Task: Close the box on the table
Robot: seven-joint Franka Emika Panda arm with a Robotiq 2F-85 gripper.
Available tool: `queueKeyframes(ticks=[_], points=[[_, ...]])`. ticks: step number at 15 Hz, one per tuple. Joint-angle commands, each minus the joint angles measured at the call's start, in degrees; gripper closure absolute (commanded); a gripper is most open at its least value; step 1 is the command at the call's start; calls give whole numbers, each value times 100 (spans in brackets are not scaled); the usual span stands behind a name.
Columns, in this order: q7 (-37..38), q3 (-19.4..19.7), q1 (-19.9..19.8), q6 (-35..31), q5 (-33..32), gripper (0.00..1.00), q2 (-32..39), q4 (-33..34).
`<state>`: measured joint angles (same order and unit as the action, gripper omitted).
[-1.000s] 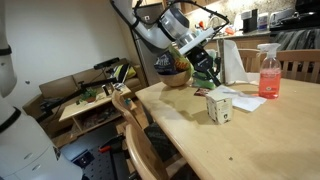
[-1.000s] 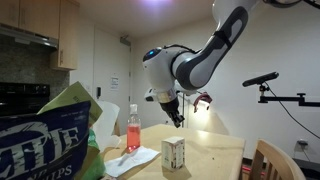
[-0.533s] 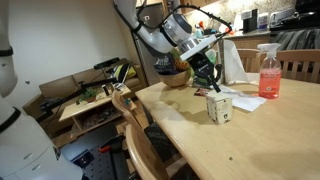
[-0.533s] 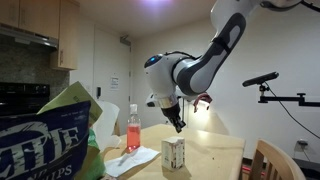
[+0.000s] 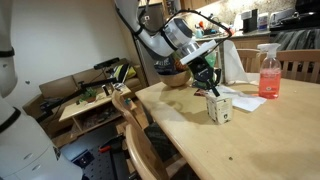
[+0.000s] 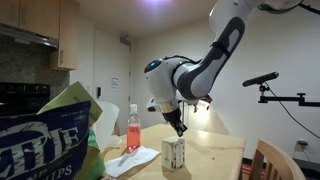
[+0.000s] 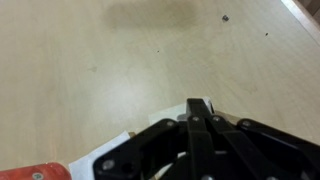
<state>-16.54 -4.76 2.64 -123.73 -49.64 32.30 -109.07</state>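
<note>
Box stands upright on the table in an exterior view, approx mid-table. The pink spray bottle and white paper sit just behind it. Gripper hangs right over the box top, tilted, w/ jaws clenched together and nothing held. Can't tell if the tips touch the flap yet; too small to read.

In an exterior view, box again sits upright nr the table edge, w/ the gripper directly above it, tips pointing down at the top. Bottle is well off to one side, so there's room to work.

Wrist view: the fingers meet in a single dark wedge, i.e. closed. A sliver of white box shows just past the tips, bare table beyond. Flap angle isn't visible here.

Step in hand, prob.: press the raised flap shut w/ the closed tips used as a blunt pusher.
- Come down slow and mostly vertical, so force goes thru the carton walls into the table.
- Meet the flap nr its free edge, not the hinge, for more leverage and less shove.
- Carton looks light and tall-ish, so any sideways drag may slide or tip it toward the paper.
- Stop once the flap lies flat; pushing on could crush the top.
</note>
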Motion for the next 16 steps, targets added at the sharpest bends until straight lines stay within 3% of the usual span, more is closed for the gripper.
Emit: queueKeyframes(ticks=[1,16], points=[[-58,48,13,-83,90,100,23,-14],[-70,83,44,32,60,100,174,45]])
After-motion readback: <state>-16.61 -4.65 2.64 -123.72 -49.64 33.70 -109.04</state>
